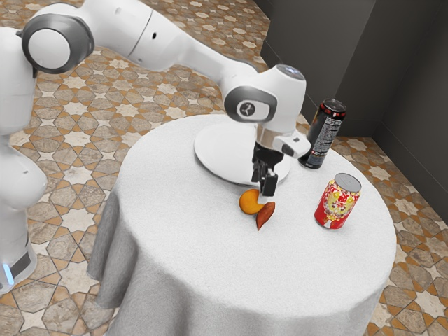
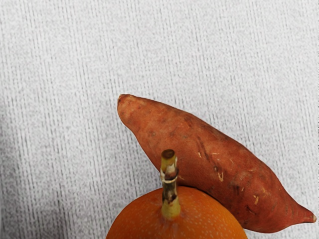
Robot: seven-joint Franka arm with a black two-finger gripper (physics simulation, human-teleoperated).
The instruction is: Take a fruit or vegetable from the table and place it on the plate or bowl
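An orange (image 1: 248,201) with a short stem lies on the white tablecloth, touching a reddish-brown sweet potato (image 1: 265,215) beside it. A flat white plate (image 1: 220,150) rests just behind them. My black gripper (image 1: 264,182) hangs open right above the orange, at the plate's near rim, with nothing between its fingers. In the wrist view the orange (image 2: 177,219) sits directly under the hand, stem pointing up, and the sweet potato (image 2: 209,164) leans against its far side.
A black drink can (image 1: 322,133) stands past the plate toward the exterior view's right. A red patterned can (image 1: 337,201) stands to the right of the sweet potato. The round table (image 1: 210,280) has open cloth in front.
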